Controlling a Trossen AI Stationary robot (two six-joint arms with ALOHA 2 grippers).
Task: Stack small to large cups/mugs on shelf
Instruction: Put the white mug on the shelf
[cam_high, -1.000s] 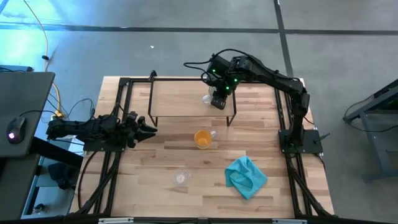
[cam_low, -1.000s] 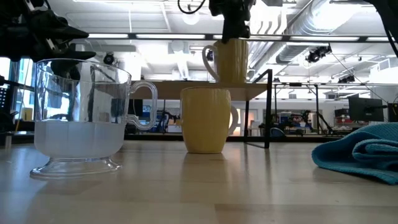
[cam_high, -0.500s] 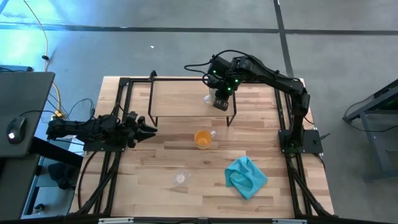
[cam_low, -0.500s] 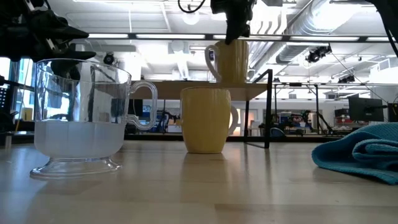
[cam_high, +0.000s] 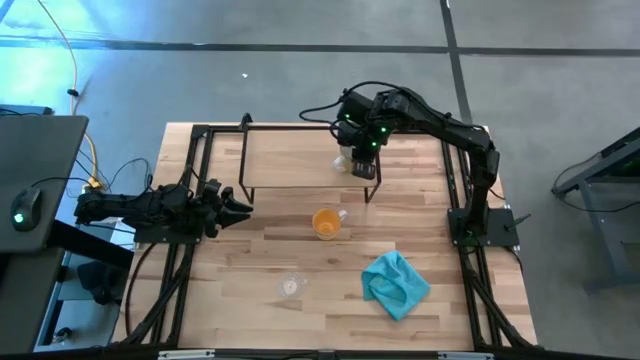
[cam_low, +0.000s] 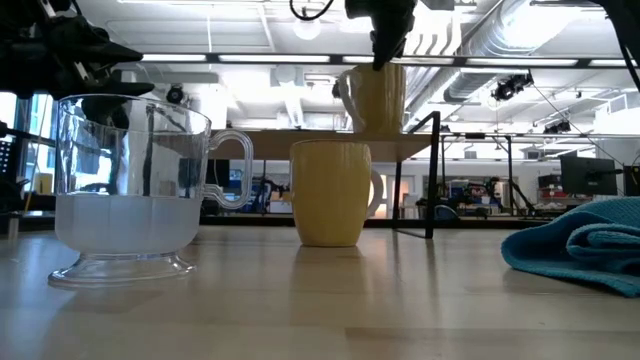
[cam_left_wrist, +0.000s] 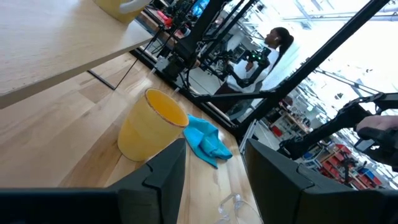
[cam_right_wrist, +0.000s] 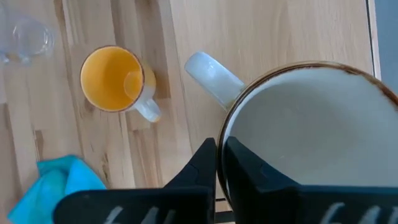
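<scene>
Cream-white mug (cam_right_wrist: 311, 130) is sitting on the shelf (cam_high: 290, 158) near its right end, its rim being pinched between the closed fingers of the right gripper (cam_high: 361, 163), one inside and one outside the wall. Below the shelf on the tabletop (cam_high: 250, 270), the orange mug (cam_high: 325, 223) is standing upright, with the clear glass cup (cam_high: 290, 286) and a teal cloth (cam_high: 396, 283) lying nearer the front. Left gripper (cam_high: 235, 208) is waiting at the table's left side, fingers spread and gripping nothing.
</scene>
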